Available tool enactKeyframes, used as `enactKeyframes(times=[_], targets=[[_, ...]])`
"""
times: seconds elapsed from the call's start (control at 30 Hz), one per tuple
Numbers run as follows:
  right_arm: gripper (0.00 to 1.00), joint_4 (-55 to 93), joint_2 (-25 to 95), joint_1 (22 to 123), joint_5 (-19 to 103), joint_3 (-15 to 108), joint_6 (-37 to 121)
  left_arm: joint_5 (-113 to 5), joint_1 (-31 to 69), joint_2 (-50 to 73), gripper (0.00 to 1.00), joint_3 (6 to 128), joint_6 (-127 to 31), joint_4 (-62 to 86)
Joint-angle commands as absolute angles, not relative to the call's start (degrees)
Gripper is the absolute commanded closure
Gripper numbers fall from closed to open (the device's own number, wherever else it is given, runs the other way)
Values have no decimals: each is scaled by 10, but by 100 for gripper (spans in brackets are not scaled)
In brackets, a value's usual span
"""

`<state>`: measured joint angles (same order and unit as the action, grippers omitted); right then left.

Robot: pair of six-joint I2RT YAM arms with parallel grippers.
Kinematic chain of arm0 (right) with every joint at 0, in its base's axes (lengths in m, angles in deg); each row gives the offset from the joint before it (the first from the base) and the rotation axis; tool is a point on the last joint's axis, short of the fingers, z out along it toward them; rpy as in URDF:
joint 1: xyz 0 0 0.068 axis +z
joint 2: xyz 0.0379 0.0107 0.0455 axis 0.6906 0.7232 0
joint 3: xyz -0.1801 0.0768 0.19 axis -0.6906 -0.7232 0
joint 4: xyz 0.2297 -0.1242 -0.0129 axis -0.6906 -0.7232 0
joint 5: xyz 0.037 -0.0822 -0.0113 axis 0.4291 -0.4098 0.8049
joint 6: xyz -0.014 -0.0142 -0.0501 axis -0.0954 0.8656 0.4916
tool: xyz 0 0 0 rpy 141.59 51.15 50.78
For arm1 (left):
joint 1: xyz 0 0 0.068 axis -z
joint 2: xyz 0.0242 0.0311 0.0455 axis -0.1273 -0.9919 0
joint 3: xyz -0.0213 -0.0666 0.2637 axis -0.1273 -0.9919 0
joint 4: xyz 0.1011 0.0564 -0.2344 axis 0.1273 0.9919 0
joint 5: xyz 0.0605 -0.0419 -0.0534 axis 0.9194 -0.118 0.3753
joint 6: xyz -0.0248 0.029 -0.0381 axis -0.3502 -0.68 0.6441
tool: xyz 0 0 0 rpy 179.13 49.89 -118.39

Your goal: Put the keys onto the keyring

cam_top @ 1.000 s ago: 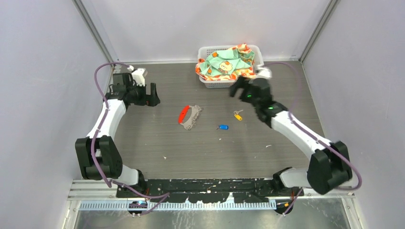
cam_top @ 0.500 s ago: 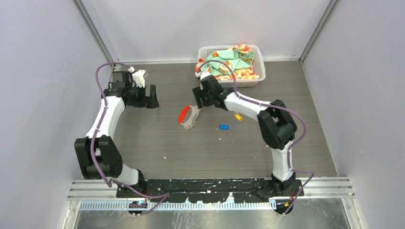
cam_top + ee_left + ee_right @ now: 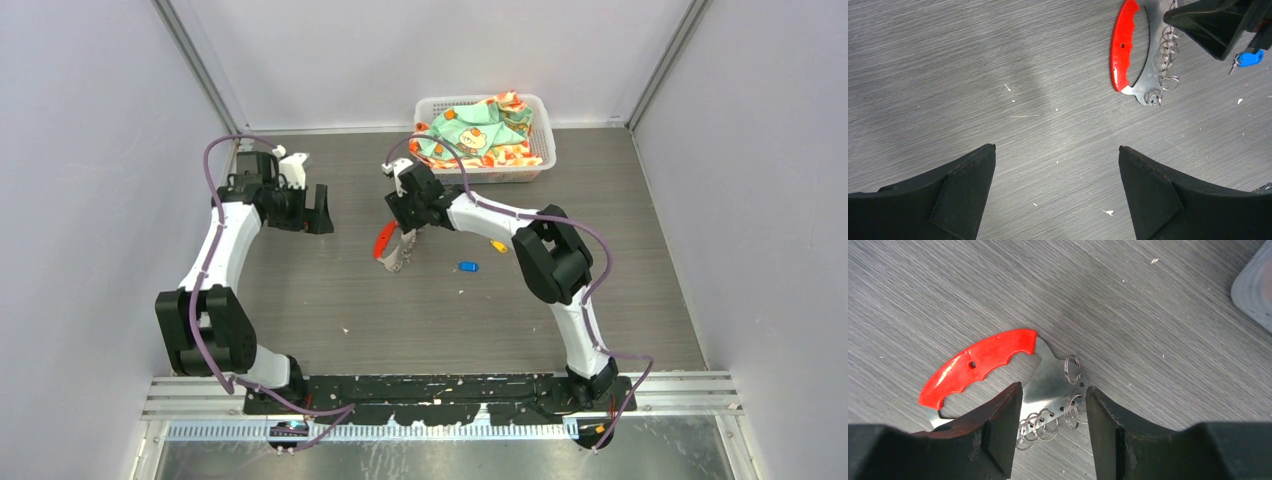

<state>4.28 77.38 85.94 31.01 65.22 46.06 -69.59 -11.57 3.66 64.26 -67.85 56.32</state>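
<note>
The keyring (image 3: 395, 250), a flat grey metal plate with a red grip (image 3: 978, 365) and several wire rings, lies mid-table. My right gripper (image 3: 1054, 387) is down over it with one finger on each side of the plate's ringed corner. Its jaws are partly closed and a gap still shows beside the right finger (image 3: 1108, 425). The blue-tagged key (image 3: 467, 266) and the yellow-tagged key (image 3: 497, 244) lie loose on the table to the right. My left gripper (image 3: 1056, 147) hovers wide open over bare table, left of the keyring (image 3: 1122, 47).
A white basket (image 3: 541, 104) holding a patterned cloth (image 3: 470, 135) stands at the back, just behind the right arm. Grey walls close in the table on both sides. Small white specks dot the wood-grain surface.
My right arm swung left from beside the basket and came down over the keyring, its jaws narrowing from wide open. The left arm barely moved.
</note>
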Motion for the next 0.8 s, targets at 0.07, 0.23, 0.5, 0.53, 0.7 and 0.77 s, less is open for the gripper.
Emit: enactKeyframes(times=[0.07,0.23,0.5,0.53,0.7,0.77], targets=[[48,54,797,859,296,684,481,-715,-118,69,7,660,-697,582],[51,63,814,859,284,697,485,-717,-118,70,8,660,-703,589],[63,78,833,859,278,711,482,-737,-118,67,10,657,-705,601],[64,82,832,859,277,710,482,-740,-118,67,11,656,-706,603],[79,86,833,859,271,708,485,-748,-117,68,11,649,-711,602],[82,86,833,859,269,707,487,-749,-117,67,12,648,-712,602]])
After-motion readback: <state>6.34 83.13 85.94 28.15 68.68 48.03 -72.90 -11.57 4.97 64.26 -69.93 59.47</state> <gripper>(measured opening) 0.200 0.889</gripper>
